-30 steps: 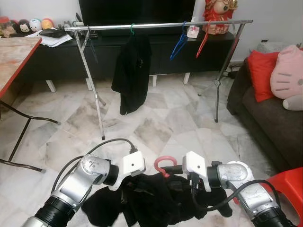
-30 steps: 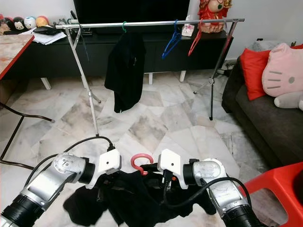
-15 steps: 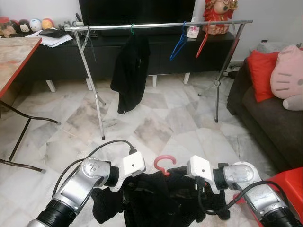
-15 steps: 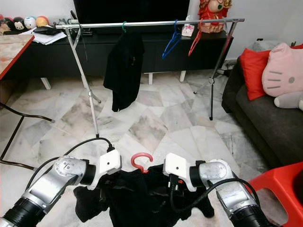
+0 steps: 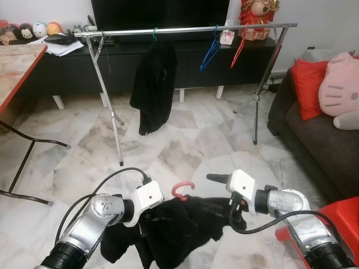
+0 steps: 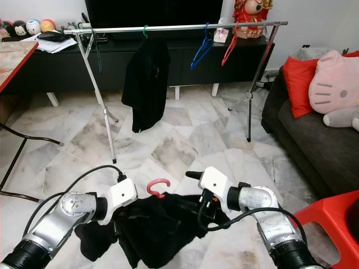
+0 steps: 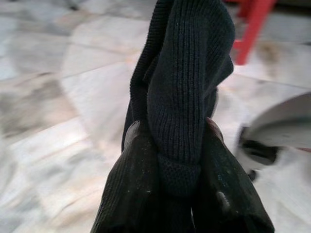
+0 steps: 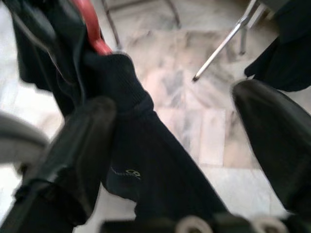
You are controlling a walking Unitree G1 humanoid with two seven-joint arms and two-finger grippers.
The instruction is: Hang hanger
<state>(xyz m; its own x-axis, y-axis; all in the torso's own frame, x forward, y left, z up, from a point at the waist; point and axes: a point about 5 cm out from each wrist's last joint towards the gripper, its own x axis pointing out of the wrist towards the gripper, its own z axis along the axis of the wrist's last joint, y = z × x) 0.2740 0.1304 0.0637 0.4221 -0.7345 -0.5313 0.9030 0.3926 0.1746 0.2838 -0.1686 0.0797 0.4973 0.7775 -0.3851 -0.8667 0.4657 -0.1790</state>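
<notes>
A black knit garment [image 5: 179,224] on a red hanger, whose hook [image 5: 182,188] sticks up, is held low over the marble floor between my two arms. In the left wrist view my left gripper [image 7: 177,133] is shut on a fold of that garment. My right gripper [image 8: 170,99] is open beside the garment's right end; one finger [image 5: 216,178] points out over the floor. The red hanger [image 8: 90,24] and a sleeve lie near its other finger. Ahead stands the silver clothes rack [image 5: 185,29].
On the rack hang a black top [image 5: 154,84] on a green hanger, a blue hanger [image 5: 212,51] and a red hanger [image 5: 239,50]. A red-edged table [image 5: 17,61] stands left. A dark sofa [image 5: 314,140] and a red stool [image 5: 339,224] stand right.
My right gripper has opened and let go of the garment, one finger now swung out above it. The garment and the hanger hook have shifted left, hanging from my left gripper.
</notes>
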